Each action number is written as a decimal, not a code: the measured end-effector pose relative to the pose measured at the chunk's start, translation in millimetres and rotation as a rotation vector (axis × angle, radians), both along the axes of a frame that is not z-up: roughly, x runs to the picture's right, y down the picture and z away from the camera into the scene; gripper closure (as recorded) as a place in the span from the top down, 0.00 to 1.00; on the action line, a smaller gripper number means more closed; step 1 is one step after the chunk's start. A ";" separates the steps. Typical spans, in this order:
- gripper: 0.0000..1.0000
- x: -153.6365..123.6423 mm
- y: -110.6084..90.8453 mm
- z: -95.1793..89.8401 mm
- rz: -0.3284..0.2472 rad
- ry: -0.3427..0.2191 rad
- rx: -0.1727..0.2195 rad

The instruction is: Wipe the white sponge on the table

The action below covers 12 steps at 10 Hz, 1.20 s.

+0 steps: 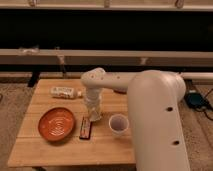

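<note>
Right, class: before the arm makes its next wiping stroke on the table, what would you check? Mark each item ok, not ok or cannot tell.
1. Gripper over the middle of the table: ok.
2. White sponge under the gripper tip: cannot tell, it does not stand out from the gripper.
3. Cup apart from the gripper: ok, though close.
4. Dark bar clear of the wiping path: probably not ok, it lies right beside the tip.
5. Orange plate and bottle apart from the gripper: ok.
</note>
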State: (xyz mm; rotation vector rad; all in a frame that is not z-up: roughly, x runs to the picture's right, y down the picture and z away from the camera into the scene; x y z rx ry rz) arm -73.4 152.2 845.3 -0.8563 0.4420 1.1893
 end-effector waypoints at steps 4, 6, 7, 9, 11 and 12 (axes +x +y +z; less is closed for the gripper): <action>0.00 35.4 2.2 -1.3 0.033 0.108 -0.034; 0.00 59.3 -3.3 5.9 0.044 0.169 -0.038; 0.00 71.2 -4.5 9.7 0.048 0.200 -0.043; 0.00 91.9 -5.3 15.6 0.051 0.250 -0.057; 0.00 116.1 -4.7 22.9 0.055 0.295 -0.086; 0.00 123.8 -4.8 26.2 0.054 0.309 -0.097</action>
